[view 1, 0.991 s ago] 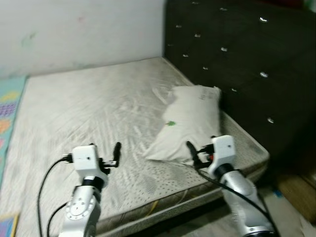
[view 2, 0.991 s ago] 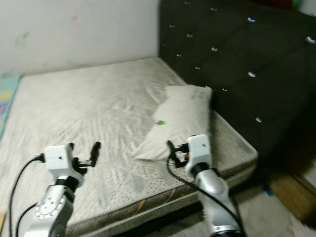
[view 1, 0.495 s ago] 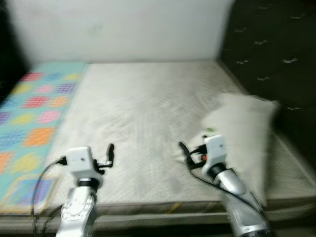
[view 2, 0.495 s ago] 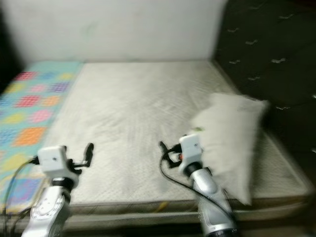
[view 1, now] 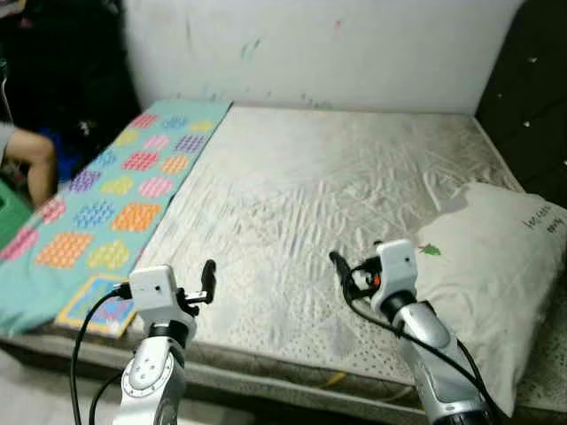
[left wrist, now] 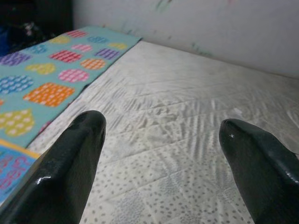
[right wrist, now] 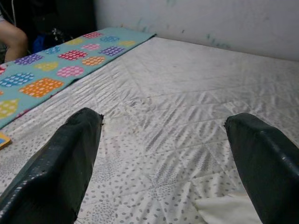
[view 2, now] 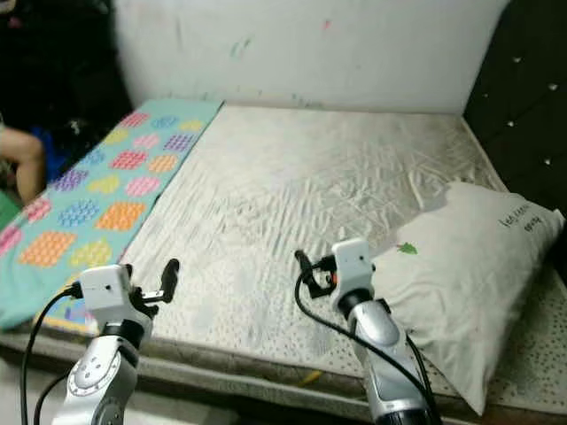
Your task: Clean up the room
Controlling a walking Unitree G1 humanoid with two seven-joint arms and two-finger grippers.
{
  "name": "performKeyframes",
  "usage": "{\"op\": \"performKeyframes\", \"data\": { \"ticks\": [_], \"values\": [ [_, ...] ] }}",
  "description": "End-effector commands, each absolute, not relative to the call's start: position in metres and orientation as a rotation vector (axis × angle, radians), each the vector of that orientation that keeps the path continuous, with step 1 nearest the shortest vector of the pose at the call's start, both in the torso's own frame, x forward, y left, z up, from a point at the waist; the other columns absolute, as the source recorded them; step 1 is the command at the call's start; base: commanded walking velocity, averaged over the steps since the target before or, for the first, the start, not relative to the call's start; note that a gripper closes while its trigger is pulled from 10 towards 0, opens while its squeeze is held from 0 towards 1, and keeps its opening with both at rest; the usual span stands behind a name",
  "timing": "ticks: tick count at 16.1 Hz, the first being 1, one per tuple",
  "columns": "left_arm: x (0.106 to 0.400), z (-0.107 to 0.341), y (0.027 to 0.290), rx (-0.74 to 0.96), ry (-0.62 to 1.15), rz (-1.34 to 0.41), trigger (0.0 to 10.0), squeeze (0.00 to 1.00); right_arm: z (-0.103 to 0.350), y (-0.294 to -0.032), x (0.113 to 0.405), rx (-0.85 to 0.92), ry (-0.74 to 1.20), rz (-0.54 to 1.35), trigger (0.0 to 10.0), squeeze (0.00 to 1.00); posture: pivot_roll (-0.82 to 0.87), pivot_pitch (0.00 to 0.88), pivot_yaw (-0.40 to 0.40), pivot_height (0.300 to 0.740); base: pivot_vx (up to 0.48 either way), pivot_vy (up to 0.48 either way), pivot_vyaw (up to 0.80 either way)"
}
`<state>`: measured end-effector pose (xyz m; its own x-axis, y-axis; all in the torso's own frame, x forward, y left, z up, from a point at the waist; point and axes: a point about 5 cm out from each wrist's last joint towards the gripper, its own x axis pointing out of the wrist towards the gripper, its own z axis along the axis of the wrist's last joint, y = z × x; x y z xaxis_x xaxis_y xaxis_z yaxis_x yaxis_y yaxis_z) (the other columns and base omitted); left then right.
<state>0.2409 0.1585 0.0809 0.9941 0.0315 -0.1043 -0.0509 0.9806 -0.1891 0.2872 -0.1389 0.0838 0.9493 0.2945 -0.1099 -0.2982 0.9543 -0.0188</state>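
A bare grey-white mattress [view 1: 328, 177] spreads out in front of me. A white pillow [view 1: 496, 266] with a small green mark lies on its right side, just to the right of my right arm. A turquoise blanket [view 1: 115, 195] with coloured patches covers the mattress's left strip. My left gripper [left wrist: 163, 154] hovers open above the near edge, close to the blanket's corner. My right gripper [right wrist: 163, 154] is open too, held over the mattress left of the pillow. Neither holds anything.
A dark tufted headboard [view 1: 532, 88] rises at the right, behind the pillow. A white wall [view 1: 310, 44] runs along the far side. A person's bent leg [view 1: 27, 159] is at the far left, beside a dark area and something green [view 1: 9, 217].
The camera has swung left: the pillow and headboard slid to the right, and the blanket and the person came into view. Both grippers keep the same open pose.
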Motion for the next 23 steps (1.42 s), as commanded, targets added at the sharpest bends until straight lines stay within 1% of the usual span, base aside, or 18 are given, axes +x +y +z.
{"op": "performKeyframes", "data": {
  "ticks": [1, 7, 8, 9, 12, 14, 16, 21, 23],
  "values": [
    [0.241, 0.082, 0.163, -0.191, 0.099, 0.056, 10.0, 0.0, 0.088, -0.134, 0.291, -0.022, 0.094, 0.314, 10.0, 0.0, -0.09, 0.0, -0.002, 0.74, 0.0, 0.0, 0.0],
    [0.242, 0.083, 0.161, -0.185, 0.099, 0.032, 10.0, 0.0, 0.093, -0.146, 0.291, -0.009, 0.072, 0.206, 10.0, 0.0, -0.09, 0.0, -0.001, 0.74, 0.0, 0.0, 0.0],
    [0.243, 0.085, 0.162, -0.162, 0.086, 0.025, 10.0, 0.0, 0.097, -0.16, 0.287, -0.018, 0.063, 0.127, 10.0, 0.0, -0.1, 0.0, 0.002, 0.74, 0.0, 0.0, 0.0],
    [0.243, 0.087, 0.163, -0.148, 0.079, 0.019, 10.0, 0.0, 0.099, -0.169, 0.283, -0.032, 0.063, 0.088, 10.0, 0.0, -0.1, 0.0, 0.002, 0.74, 0.0, 0.0, 0.0],
    [0.243, 0.082, 0.164, -0.199, 0.121, 0.044, 10.0, 0.0, 0.096, -0.177, 0.281, -0.054, 0.075, 0.061, 10.0, 0.0, -0.1, 0.0, 0.009, 0.74, 0.0, 0.0, -0.8],
    [0.246, 0.086, 0.161, -0.178, 0.094, -0.024, 10.0, 0.0, 0.098, -0.175, 0.285, -0.053, 0.069, 0.056, 10.0, 0.0, -0.1, 0.0, 0.014, 0.74, 0.0, 0.0, -0.8],
    [0.246, 0.085, 0.161, -0.178, 0.097, -0.015, 10.0, 0.0, 0.1, -0.172, 0.285, -0.048, 0.064, 0.056, 10.0, 0.0, -0.1, 0.0, 0.014, 0.74, 0.0, 0.0, -0.8],
    [0.245, 0.084, 0.161, -0.2, 0.106, -0.012, 10.0, 0.0, 0.1, -0.168, 0.288, -0.058, 0.064, 0.07, 10.0, 0.0, -0.1, 0.0, 0.006, 0.74, 0.0, 0.0, 0.0],
    [0.246, 0.084, 0.161, -0.202, 0.106, -0.009, 10.0, 0.0, 0.1, -0.168, 0.289, -0.061, 0.063, 0.071, 10.0, 0.0, -0.1, 0.0, 0.007, 0.74, 0.0, 0.246, 0.0]
  ]
}}
